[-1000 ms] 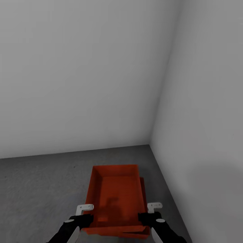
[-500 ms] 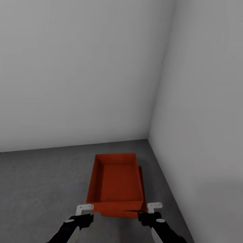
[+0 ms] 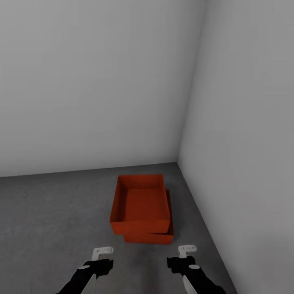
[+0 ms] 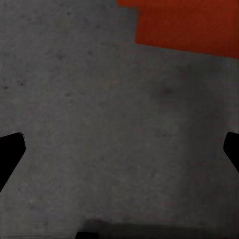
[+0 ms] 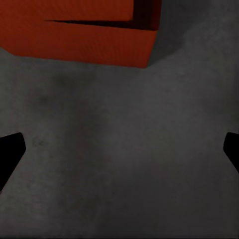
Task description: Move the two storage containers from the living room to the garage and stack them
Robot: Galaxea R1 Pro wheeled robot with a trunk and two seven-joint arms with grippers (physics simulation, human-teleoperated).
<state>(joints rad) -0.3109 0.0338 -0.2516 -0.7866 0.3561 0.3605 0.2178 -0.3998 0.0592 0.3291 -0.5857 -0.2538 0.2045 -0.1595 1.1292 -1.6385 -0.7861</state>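
Already both arms stand clear of the load. At about seven o'clock in the head view the left pincer (image 3: 103,252) hangs over bare concrete, its dark fingers (image 4: 11,149) spread wide at the two edges of the left wrist view with nothing between them, so it reads as released. Toward the centre, near the corner where the two pale walls (image 3: 102,81) meet, the upper container (image 3: 141,204) sits on the lower container (image 3: 149,237), which rests on the grey floor (image 3: 53,212) of the garage. The stack is not square: the lower bin's rim peeks out at the three o'clock and six o'clock sides of the upper one, so the top bin seems set slightly askew. At about five o'clock the right pincer (image 3: 186,250) is likewise spread and empty, with the stacked orange walls (image 5: 74,40) a short way ahead of it in the right wrist view. By this reading the stacking step is finished and the hands have let go. Whatever comes next would call for little more than checking that the top bin sits steady, and keeping the arms away from the stack so nothing nudges it.
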